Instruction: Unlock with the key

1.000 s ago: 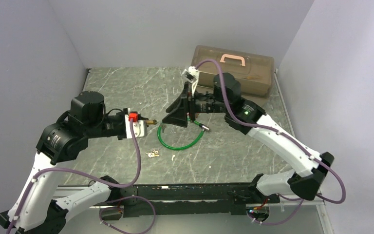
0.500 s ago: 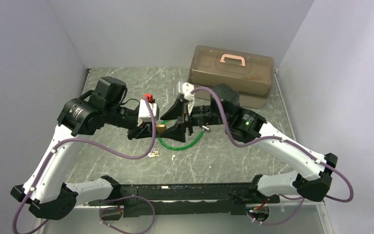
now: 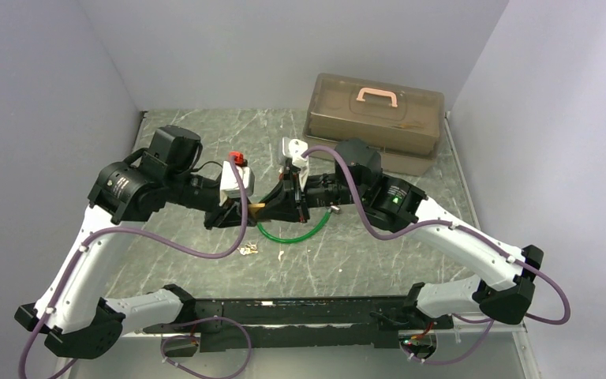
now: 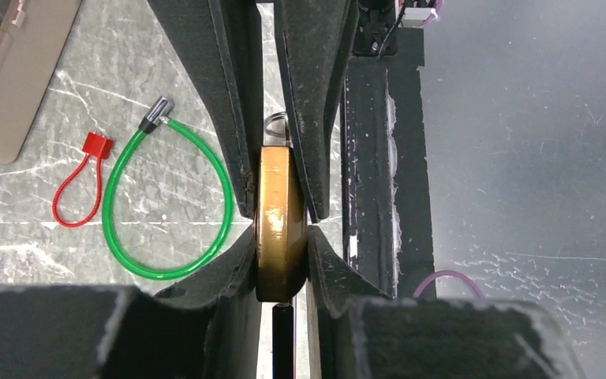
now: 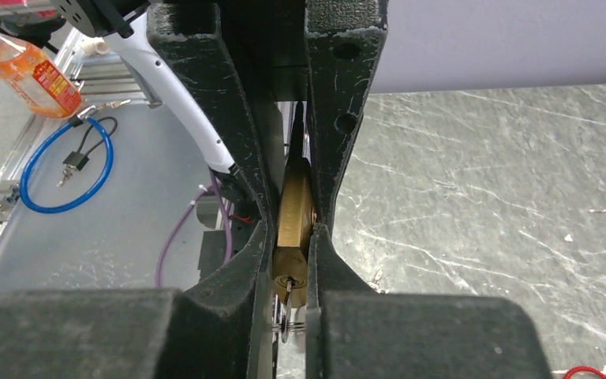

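A brass padlock (image 4: pixel 280 213) hangs in the air between both grippers over the middle of the table. My left gripper (image 4: pixel 280 237) is shut on its body from the left (image 3: pixel 241 209). My right gripper (image 5: pixel 293 233) meets it from the right (image 3: pixel 280 207), its fingertips pressed on the padlock's (image 5: pixel 293 213) keyhole end. A key (image 5: pixel 286 312) sticks out of the keyhole and sits edge-on between the right fingers with its ring. I cannot see the fingers pinching the key itself. The shackle is mostly hidden behind the fingers.
A green cable lock (image 3: pixel 284 239) lies looped on the marble table under the grippers. Near it are a red tag loop (image 4: pixel 96 144) and small loose keys (image 3: pixel 246 249). A brown toolbox (image 3: pixel 375 114) with a pink handle stands at the back right.
The left gripper shifted slightly back toward the base with the padlock, and the right gripper moved about as much. The right gripper's wide-open fingers then closed around the padlock's keyhole end.
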Controlling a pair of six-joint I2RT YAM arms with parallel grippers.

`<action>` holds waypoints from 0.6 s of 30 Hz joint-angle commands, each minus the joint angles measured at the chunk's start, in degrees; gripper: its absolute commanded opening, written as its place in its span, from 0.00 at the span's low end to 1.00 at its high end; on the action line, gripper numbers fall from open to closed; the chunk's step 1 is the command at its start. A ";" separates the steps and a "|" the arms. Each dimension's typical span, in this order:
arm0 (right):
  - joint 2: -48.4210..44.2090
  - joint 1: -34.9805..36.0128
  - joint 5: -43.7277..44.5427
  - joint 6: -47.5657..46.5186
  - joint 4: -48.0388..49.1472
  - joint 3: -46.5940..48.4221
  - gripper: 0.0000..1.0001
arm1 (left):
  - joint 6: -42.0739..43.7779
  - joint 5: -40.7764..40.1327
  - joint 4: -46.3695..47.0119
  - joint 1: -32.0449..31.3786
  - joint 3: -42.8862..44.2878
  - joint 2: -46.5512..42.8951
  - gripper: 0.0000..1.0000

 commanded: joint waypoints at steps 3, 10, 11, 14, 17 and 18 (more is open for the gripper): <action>-0.26 -0.70 2.99 4.30 4.23 0.00 0.00 | 0.01 0.32 2.04 -0.30 2.78 -1.83 0.58; -3.31 -4.13 7.88 5.32 3.81 -3.05 0.00 | 3.55 -6.21 -2.04 0.40 5.01 -3.65 0.75; -3.68 -4.18 7.87 5.14 3.82 -3.36 0.00 | 3.97 -6.91 -2.36 0.46 4.49 -4.03 0.75; -3.62 -4.19 6.86 4.87 3.33 -3.19 0.00 | 4.27 -10.44 -0.59 0.47 1.17 -5.72 0.75; -2.93 -4.23 6.00 4.80 2.64 -2.55 0.00 | 3.73 -18.91 5.76 0.60 -2.89 -7.78 0.74; -2.92 -4.18 5.85 4.82 2.70 -2.51 0.00 | 3.90 -21.67 8.49 0.59 -4.33 -8.69 0.74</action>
